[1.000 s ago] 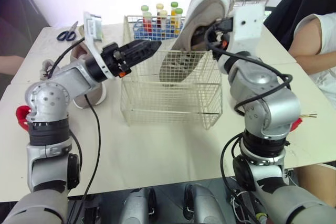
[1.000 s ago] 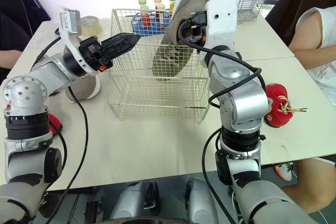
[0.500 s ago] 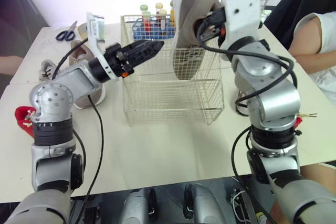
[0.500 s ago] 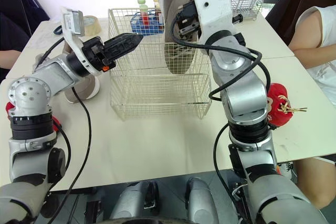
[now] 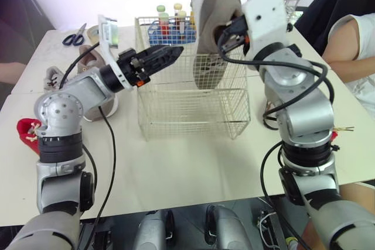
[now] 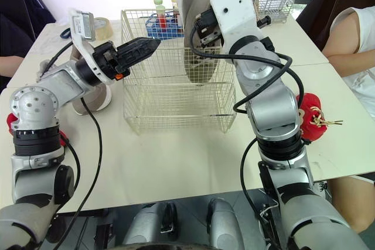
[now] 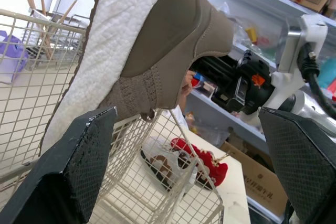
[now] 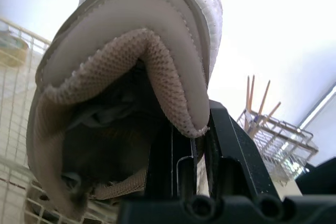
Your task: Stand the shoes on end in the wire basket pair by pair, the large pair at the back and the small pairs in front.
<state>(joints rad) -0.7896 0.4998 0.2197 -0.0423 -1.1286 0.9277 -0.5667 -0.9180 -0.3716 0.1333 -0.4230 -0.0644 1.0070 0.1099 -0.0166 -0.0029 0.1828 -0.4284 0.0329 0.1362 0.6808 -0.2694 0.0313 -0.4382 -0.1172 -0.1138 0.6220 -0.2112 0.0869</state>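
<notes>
**Step in hand:** seating the first large shoe at the back of the basket.

**Findings:**
- The right gripper is clamped on the heel collar of the large taupe shoe. The right wrist view shows one finger inside the opening.
- The shoe hangs toe-down, its lower half inside the wire basket, toward the rear right. Whether the toe meets the basket floor cannot be told.
- The left gripper hovers at the basket's left rim, fingers spread wide, holding nothing.
- A second taupe shoe, probably the mate, lies on the table under the left arm.

**Recommendations:**
- Lower the shoe straight down until the toe bears on the floor, sole against the rear wires, with room beside it for the mate.
- Release only once the shoe leans securely.
- The inner finger may drag the collar on withdrawal, so the left gripper should steady the sole.
</notes>
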